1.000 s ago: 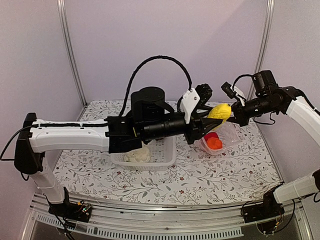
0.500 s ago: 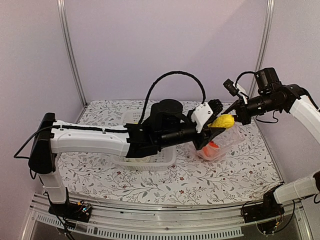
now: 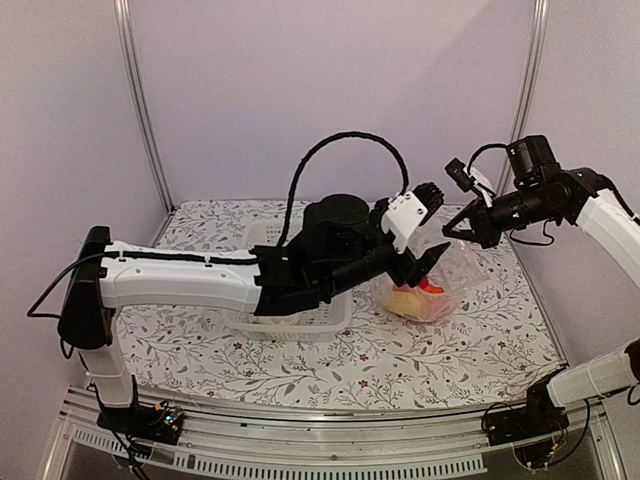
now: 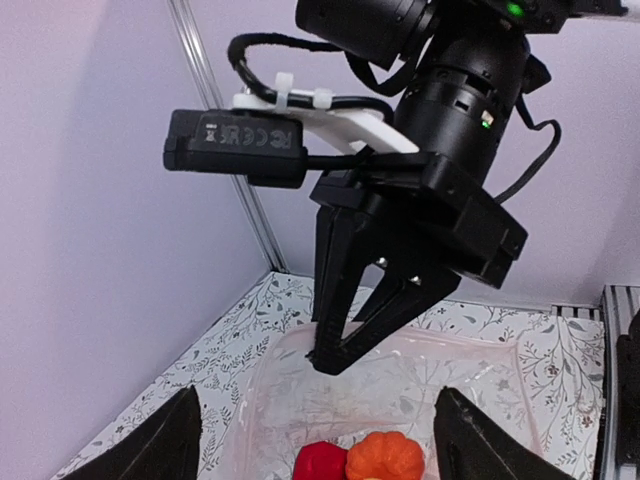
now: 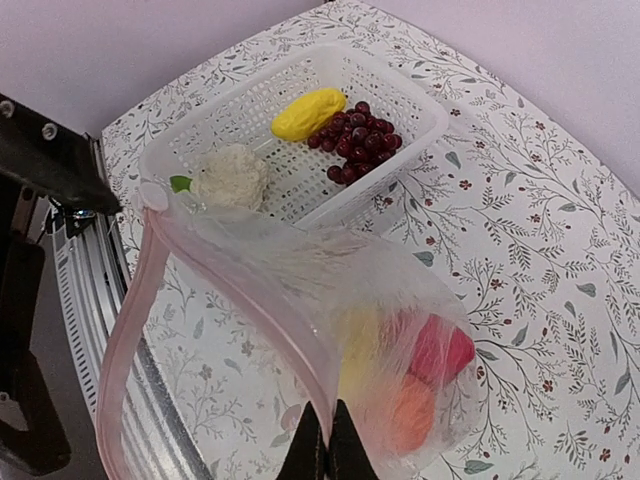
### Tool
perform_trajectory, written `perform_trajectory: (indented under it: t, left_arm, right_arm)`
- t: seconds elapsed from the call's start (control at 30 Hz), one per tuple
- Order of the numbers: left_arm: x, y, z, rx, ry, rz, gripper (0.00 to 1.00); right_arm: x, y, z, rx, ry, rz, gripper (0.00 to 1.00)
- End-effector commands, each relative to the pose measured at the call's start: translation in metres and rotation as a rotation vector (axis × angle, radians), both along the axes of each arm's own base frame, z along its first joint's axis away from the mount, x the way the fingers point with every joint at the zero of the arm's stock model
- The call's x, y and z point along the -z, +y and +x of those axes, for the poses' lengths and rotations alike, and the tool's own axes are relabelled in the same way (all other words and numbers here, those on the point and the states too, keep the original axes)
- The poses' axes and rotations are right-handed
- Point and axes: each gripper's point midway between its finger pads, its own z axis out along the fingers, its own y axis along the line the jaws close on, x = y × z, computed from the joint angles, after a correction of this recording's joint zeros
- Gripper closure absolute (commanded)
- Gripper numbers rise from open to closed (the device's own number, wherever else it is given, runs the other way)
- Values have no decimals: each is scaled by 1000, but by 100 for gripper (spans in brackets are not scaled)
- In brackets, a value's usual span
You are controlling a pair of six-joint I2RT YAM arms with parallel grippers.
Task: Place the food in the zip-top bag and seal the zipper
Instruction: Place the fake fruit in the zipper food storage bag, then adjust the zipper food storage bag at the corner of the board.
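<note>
Zip-top bag (image 3: pixel 445 283): right of centre on the flowered table (image 3: pixel 480 350), mouth held up. Contents: a yellow piece (image 5: pixel 355 345), a red piece (image 5: pixel 440 350) and an orange piece (image 5: pixel 410 410). Right gripper (image 5: pixel 322 450): fingers pinched tight on the bag's pink zipper (image 5: pixel 130 330) edge. Left gripper (image 4: pixel 320 455): fingers spread wide over the bag mouth, holding nothing. White basket (image 5: pixel 420 95), left of the bag: second yellow piece (image 5: pixel 308 112), grape bunch (image 5: pixel 355 135), cauliflower (image 5: pixel 230 175).

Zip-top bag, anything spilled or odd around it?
Nothing stands out. The right pincer holds the zip-top bag by its rim, three pieces inside; cauliflower, grapes and a yellow piece sit in the basket.
</note>
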Motion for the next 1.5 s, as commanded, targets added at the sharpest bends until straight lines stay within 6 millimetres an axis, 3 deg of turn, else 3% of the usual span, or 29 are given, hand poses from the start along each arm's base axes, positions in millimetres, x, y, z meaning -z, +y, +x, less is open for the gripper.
perform_trajectory:
  t: [0.0, 0.13, 0.23, 0.3, 0.43, 0.53, 0.63, 0.73, 0.9, 1.27, 1.47]
  left_arm:
    - [-41, -1, -45, 65, -39, -83, 21]
    - [-45, 16, -52, 38, 15, -120, 22]
    - [-39, 37, -48, -13, 74, -126, 23]
    - [-28, 49, -45, -56, 115, -110, 24]
    - [10, 72, -40, -135, 231, -34, 28]
    - [46, 90, -41, -181, 338, -1, 30]
    - [75, 112, -43, -229, 425, 15, 31]
    - [98, 136, -40, -307, 478, 67, 31]
    - [118, 173, -27, -475, 533, 115, 33]
    - [132, 234, 0, -674, 664, 111, 29]
    - [137, 265, 25, -765, 734, 78, 30]
  right_arm:
    - [5, -11, 27, 118, -31, -59, 100]
    - [-6, -47, 74, 282, -95, -107, 100]
    - [-31, -88, 118, 418, -169, -148, 100]
    - [-44, -110, 145, 494, -222, -195, 100]
    - [-61, -126, 171, 551, -322, -265, 100]
    - [-50, -116, 166, 512, -300, -223, 100]
    - [-18, -99, 153, 453, -221, -159, 100]
    - [22, -84, 138, 406, -153, -161, 100]
    - [50, -73, 123, 356, -74, -133, 100]
    - [51, -53, 89, 239, -66, -19, 100]
    - [41, -56, 89, 237, -122, -41, 100]
